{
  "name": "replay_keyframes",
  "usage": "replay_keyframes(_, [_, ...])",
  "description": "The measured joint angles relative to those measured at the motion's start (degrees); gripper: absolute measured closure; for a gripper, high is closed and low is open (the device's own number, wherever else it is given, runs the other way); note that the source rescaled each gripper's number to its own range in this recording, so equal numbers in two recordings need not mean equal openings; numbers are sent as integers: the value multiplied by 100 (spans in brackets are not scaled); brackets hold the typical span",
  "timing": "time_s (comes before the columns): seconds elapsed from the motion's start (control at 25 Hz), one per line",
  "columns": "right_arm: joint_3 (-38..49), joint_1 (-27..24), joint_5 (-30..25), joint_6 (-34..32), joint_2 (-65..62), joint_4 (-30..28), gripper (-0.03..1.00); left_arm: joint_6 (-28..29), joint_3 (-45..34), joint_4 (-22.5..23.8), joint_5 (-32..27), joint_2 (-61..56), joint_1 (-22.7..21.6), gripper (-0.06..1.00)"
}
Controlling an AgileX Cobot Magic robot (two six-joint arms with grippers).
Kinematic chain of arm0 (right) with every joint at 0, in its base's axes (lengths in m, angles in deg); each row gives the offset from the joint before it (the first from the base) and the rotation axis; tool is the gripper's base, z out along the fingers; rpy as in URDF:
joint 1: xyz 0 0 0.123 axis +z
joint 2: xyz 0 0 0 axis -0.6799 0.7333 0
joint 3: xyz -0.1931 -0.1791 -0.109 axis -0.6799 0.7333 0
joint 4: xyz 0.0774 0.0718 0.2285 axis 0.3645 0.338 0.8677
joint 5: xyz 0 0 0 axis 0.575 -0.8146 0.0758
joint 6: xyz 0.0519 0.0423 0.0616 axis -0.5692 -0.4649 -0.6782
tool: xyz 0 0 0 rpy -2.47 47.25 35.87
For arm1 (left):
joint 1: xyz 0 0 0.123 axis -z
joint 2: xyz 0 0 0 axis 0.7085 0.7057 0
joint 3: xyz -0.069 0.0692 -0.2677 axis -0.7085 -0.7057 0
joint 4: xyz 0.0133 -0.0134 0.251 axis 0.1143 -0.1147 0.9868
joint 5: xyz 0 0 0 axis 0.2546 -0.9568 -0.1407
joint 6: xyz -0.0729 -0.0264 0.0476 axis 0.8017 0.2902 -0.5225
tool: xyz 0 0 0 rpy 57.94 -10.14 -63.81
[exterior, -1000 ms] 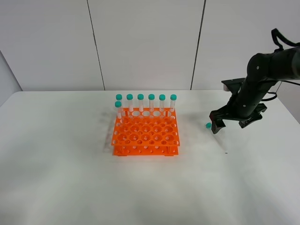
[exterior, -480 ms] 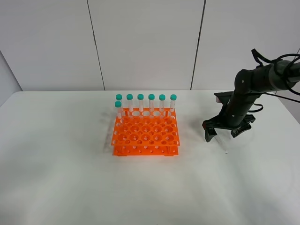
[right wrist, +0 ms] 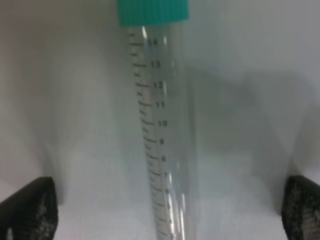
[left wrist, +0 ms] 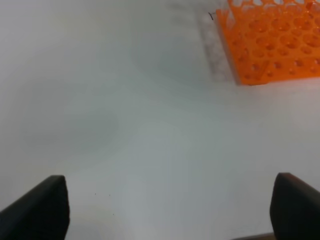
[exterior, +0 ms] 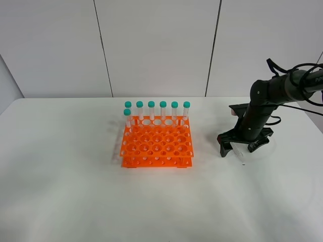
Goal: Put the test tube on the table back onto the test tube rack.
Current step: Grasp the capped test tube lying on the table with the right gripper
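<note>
The test tube (right wrist: 162,130) lies flat on the white table (exterior: 75,191), its teal-green cap (right wrist: 153,11) and graduation marks clear in the right wrist view. In the high view only its clear body (exterior: 240,157) shows, right of the orange test tube rack (exterior: 156,146). My right gripper (exterior: 237,149) is open and down at the table, one finger on each side of the tube; it also shows in the right wrist view (right wrist: 165,212). My left gripper (left wrist: 167,210) is open and empty over bare table, near a corner of the rack (left wrist: 270,45).
Several teal-capped tubes (exterior: 157,111) stand upright along the rack's back row, with one more (exterior: 127,118) in the second row at the left. A white panelled wall (exterior: 151,45) rises behind the table. The left arm is outside the high view.
My right gripper has come down and slightly left, from above the tube to the table, and now straddles it. The tube's cap is now hidden in the high view.
</note>
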Motion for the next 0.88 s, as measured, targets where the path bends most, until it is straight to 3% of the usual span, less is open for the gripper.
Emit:
replay_keyframes(0.2, [-6,0,-5,0,6,-5,-2,0,0,0,0,0,0,-6])
replay_keyframes(0.28, [-6,0,-17,-5,6,-24,8,0,0,0,0,0,0,-6])
replay_keyframes(0.4, [-6,0,-57,-5,6,-24,40,0,0,0,0,0,0,-6])
replay_keyframes(0.52, [-6,0,-112,-5,11,-94,97,0,0,0,0,0,0,-6])
replay_keyframes(0.88, [-6,0,-424,-18,-705,-194,95,0,0,0,0,0,0,-6])
